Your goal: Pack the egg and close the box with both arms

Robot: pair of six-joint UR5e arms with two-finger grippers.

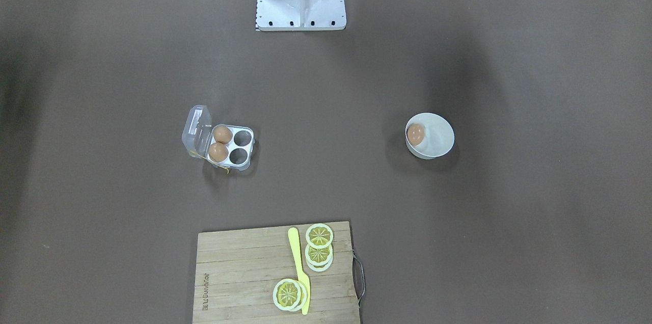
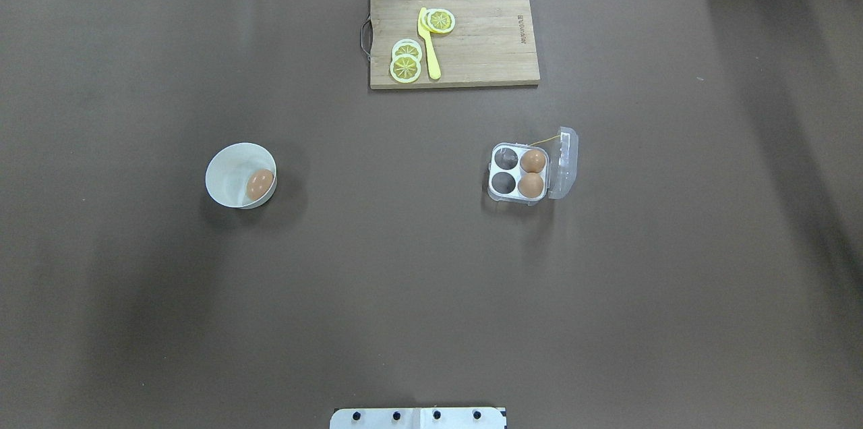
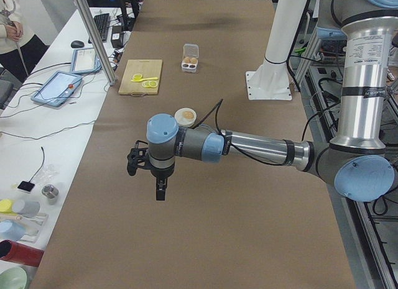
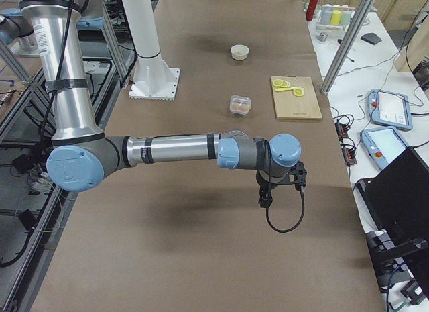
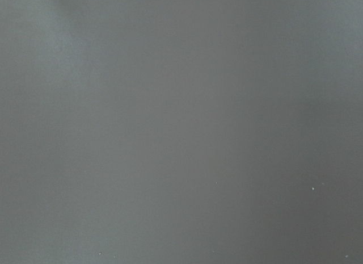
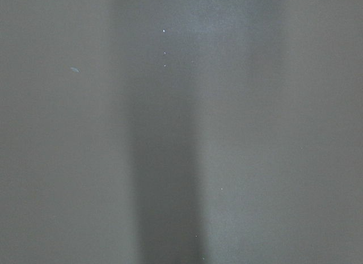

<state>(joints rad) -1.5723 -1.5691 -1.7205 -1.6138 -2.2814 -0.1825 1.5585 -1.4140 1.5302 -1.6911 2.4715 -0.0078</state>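
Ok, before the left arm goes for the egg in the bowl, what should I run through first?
1. The egg lies uncovered in the white bowl, against its wall: ok.
2. The box has its lid swung open: ok.
3. Room for the egg: the two empty cells on the side away from the lid are free: ok.
4. The cutting board sits at the far edge, off the line from bowl to box: ok.
5. The left gripper open for the grasp: cannot tell, it shows only in a side view.
6. The right gripper ready for the lid: cannot tell, same reason.
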